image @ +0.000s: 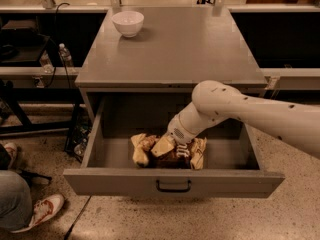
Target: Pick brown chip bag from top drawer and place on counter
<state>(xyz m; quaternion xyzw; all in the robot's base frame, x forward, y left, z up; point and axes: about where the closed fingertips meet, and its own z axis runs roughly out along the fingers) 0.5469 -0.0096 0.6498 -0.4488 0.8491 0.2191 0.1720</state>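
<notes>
The brown chip bag (150,153) lies crumpled in the open top drawer (172,182), dark brown with pale yellow ends. My white arm reaches in from the right, and my gripper (172,149) is down on the middle of the bag, its tan fingers pressed into the crinkled foil. The grey counter (172,49) spreads above the drawer.
A white bowl (128,23) stands at the counter's far left. A person's leg and red-and-white shoe (37,211) are on the floor at the lower left. Black racks and a water bottle (64,55) stand left of the cabinet.
</notes>
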